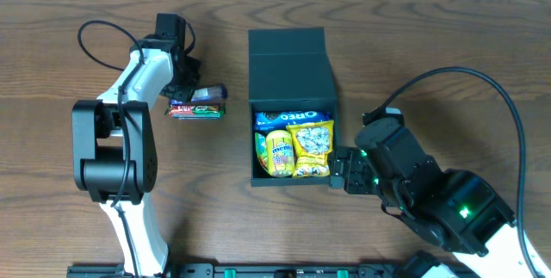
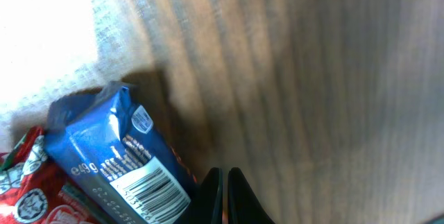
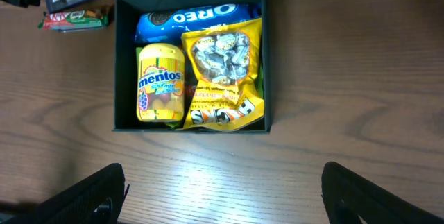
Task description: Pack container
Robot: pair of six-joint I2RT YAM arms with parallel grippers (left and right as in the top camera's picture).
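The container [image 1: 291,54] is a dark teal-black box standing open at the table's middle, lid flap folded back. It holds an Oreo pack [image 1: 293,118], a yellow Mentos tub [image 1: 277,151] and a yellow candy bag [image 1: 312,145]; all show in the right wrist view too, inside the container [image 3: 119,64]. My left gripper [image 1: 185,89] is left of the box, its fingers [image 2: 225,182] closed together just beside a blue snack packet [image 2: 111,154], also seen overhead [image 1: 209,94]. My right gripper [image 1: 340,175] is open and empty [image 3: 222,196] at the box's front right corner.
A red KitKat packet [image 1: 196,111] lies on the wooden table beside the blue one, also in the left wrist view [image 2: 28,189] and the right wrist view [image 3: 75,20]. Arm cables arc over the table at far left and right.
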